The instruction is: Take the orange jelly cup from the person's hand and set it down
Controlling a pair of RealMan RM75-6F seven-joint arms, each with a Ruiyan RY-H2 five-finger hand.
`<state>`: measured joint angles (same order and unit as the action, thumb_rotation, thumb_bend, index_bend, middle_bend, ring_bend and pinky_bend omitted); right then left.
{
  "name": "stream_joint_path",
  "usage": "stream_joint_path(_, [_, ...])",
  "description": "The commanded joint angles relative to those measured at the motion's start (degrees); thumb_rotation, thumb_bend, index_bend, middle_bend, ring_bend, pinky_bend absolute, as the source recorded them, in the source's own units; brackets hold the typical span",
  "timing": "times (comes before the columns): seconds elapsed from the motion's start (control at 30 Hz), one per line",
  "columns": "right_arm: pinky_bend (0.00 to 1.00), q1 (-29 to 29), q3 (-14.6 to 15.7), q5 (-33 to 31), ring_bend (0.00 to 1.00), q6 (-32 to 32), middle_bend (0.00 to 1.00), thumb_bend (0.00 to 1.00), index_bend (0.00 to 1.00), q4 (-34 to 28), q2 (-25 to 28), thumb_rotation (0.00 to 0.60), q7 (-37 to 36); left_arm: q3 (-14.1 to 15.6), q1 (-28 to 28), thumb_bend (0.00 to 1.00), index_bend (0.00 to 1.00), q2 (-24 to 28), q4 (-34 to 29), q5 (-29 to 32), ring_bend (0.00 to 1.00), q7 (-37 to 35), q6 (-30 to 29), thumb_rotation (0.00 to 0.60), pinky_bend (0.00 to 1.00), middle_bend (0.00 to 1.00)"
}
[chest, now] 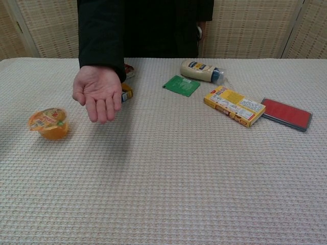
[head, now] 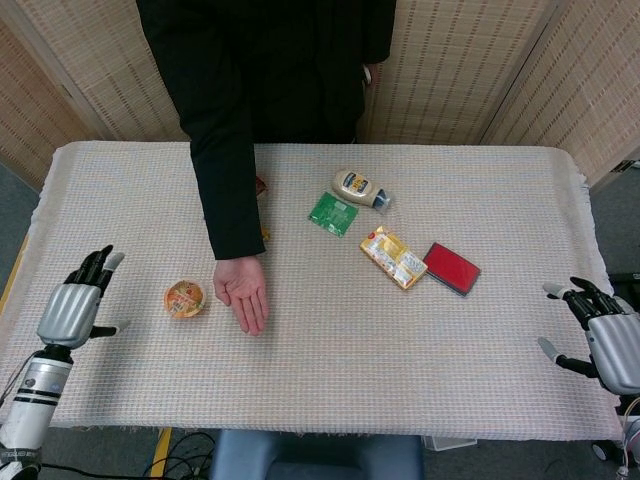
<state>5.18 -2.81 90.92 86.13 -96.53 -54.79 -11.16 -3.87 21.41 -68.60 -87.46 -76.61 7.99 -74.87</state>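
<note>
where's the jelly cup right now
The jelly cup stands on the table on the robot's left side, between the open left robot hand and the person's hand, touching neither; the chest view shows it too.

jelly cup (head: 185,298) on clothed table (head: 330,370)

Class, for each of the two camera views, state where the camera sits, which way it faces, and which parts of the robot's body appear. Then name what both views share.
Head view: sits high, looks steeply down on the table; shows the left hand and right hand, both open and empty.
Chest view: sits low at the near table edge, looks slanting down across toward the person; no robot part shows.
Shared: orange jelly cup standing on the cloth, person's open palm, mayonnaise bottle, red pad.
</note>
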Motion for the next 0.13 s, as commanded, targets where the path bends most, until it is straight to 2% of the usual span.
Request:
stream_joint_path(0.03, [0.23, 0.17, 0.03, -0.17, 0.17, -0.4, 0.3, 0.25, 0.18, 0.17, -0.11, 0.6, -0.13, 0.72, -3.7, 0.1, 0.06, 1.74, -2.19, 0.71, 0.03, -0.19, -3.69, 0.6, 0.28, 0.0])
stream_joint_path(0.13, [0.23, 0.44, 0.1, -0.24, 0.17, -0.99, 0.3, 0.25, 0.18, 0.29, -0.19, 0.6, -0.09, 1.57, -6.15, 0.1, 0.08, 2.27, -3.07, 0.39, 0.03, -0.19, -6.15, 0.6, 0.28, 0.0])
